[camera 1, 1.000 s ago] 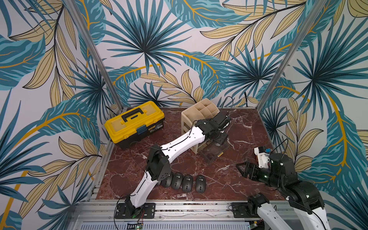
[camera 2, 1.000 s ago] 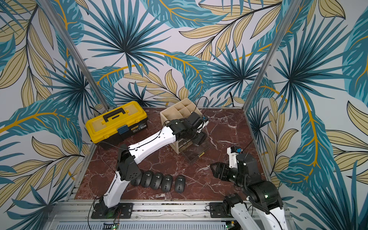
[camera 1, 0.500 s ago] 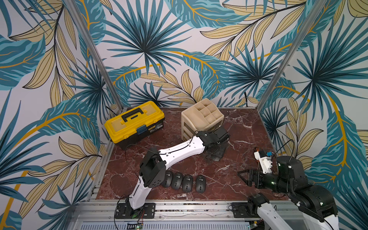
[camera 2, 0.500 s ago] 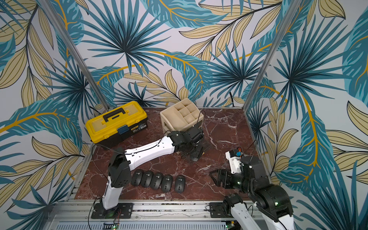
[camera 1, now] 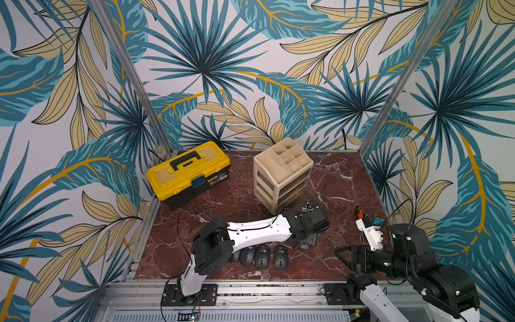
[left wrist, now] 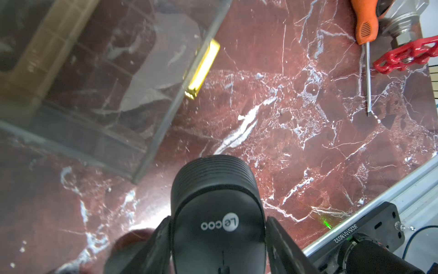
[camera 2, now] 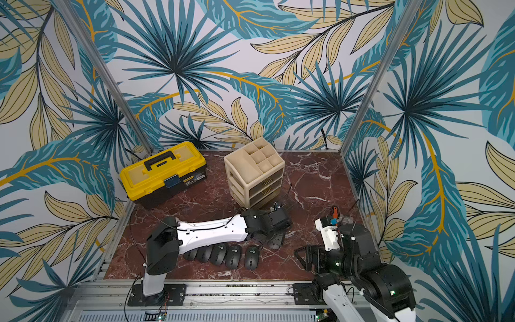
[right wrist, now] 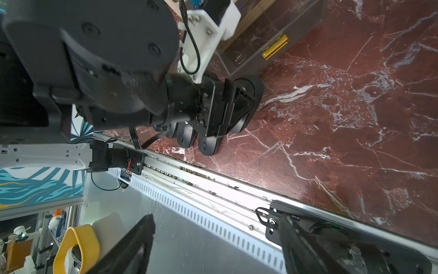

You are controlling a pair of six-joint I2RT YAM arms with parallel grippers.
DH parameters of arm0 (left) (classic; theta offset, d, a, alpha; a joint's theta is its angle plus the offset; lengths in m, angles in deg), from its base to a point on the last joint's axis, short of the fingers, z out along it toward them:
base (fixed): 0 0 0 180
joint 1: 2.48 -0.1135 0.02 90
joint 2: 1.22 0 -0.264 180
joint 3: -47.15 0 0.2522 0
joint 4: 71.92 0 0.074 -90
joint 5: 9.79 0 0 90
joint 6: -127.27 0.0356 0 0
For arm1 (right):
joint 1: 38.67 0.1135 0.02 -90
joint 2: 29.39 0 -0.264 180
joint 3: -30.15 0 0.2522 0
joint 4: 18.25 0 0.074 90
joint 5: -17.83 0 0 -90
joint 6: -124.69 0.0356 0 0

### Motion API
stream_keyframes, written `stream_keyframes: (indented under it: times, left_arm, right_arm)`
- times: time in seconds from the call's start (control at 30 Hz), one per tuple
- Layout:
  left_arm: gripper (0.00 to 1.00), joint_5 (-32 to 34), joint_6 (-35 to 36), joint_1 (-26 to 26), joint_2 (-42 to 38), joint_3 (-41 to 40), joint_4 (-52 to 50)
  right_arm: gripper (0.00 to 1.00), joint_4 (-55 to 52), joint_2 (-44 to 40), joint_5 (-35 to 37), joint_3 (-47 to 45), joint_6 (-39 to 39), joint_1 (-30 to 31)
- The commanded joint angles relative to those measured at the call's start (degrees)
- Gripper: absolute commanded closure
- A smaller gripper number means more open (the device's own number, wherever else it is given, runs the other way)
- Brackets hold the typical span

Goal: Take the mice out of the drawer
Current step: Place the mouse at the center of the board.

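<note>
My left gripper (left wrist: 218, 220) is shut on a black mouse (left wrist: 213, 189) with a white logo, held low over the marble table. In both top views that gripper (camera 1: 306, 240) (camera 2: 274, 239) sits just right of a row of several mice (camera 1: 262, 256) (camera 2: 233, 255) near the front edge. The clear drawer (left wrist: 94, 83) with its gold handle (left wrist: 202, 68) stands pulled out beside it, and only marble shows through it. My right gripper (camera 1: 344, 255) (right wrist: 213, 246) hangs open and empty over the front rail at the right.
A beige drawer organizer (camera 1: 281, 172) stands at the back middle, a yellow toolbox (camera 1: 189, 172) to its left. An orange-handled screwdriver (left wrist: 365, 26) and a red valve handle (left wrist: 407, 55) lie at the right. The metal rail (right wrist: 213, 185) borders the front.
My left arm has drawn back from the drawer toward the front and come down beside the row, mouse still in its grip. The right arm pulled back toward the front right corner.
</note>
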Motion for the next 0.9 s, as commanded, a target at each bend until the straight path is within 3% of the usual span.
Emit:
stream_keyframes:
  times: [0.0,0.47,0.87]
  left_arm:
    - [0.45,2.9,-5.5,1.4,-1.9,-3.6,2.0]
    - [0.45,2.1,-14.2,4.0,-1.1,-9.4,1.9]
    - [0.44,-0.7,-13.6,3.9,1.6,-8.2,1.7]
  right_arm:
    - [0.16,-1.8,-1.0,-1.0,0.5,-1.8,-0.1]
    - [0.16,0.0,-3.0,-1.4,-3.3,1.0,-0.1]
    - [0.16,2.1,-3.8,-1.8,-5.6,2.9,-0.1]
